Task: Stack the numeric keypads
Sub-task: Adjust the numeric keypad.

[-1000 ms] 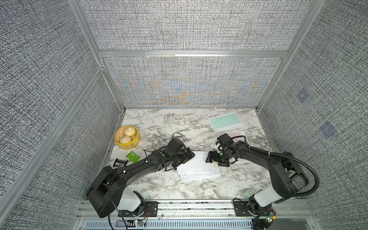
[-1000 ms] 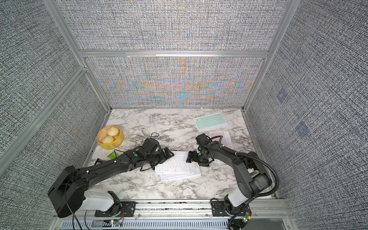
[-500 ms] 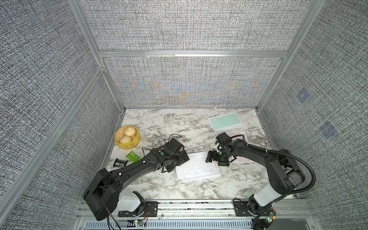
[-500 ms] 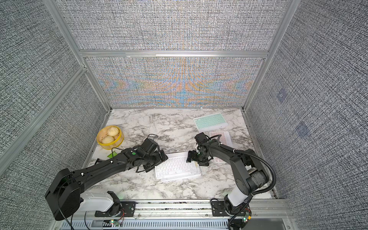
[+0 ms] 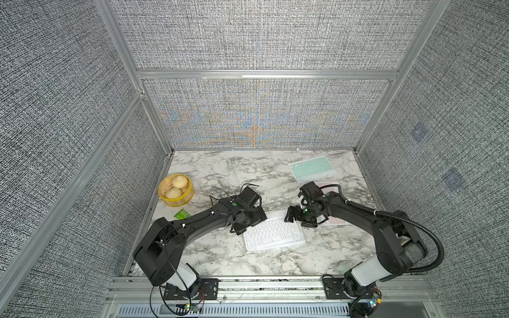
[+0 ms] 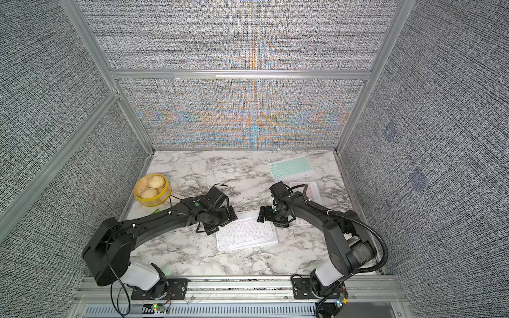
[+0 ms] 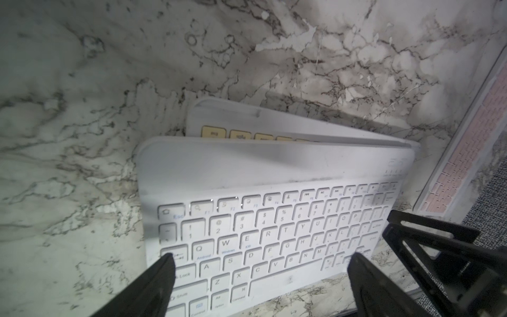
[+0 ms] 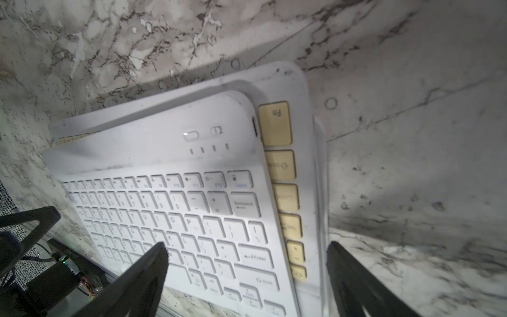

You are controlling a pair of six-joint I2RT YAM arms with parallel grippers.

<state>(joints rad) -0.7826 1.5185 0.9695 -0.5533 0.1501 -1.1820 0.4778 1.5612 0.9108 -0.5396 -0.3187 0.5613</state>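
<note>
White-framed pile: the white keypad lies askew on the yellow keypad. The left tool and right tool hover over its ends, jaws apart, empty. Squaring seems in hand; next, likely the pink keypad beside it.

We see the left arm and right arm in matte black with white base housings, a green dot by each wrist, a ribbed black hose along the right one, and the left gripper and right gripper with black wedge-shaped fingers.
</note>
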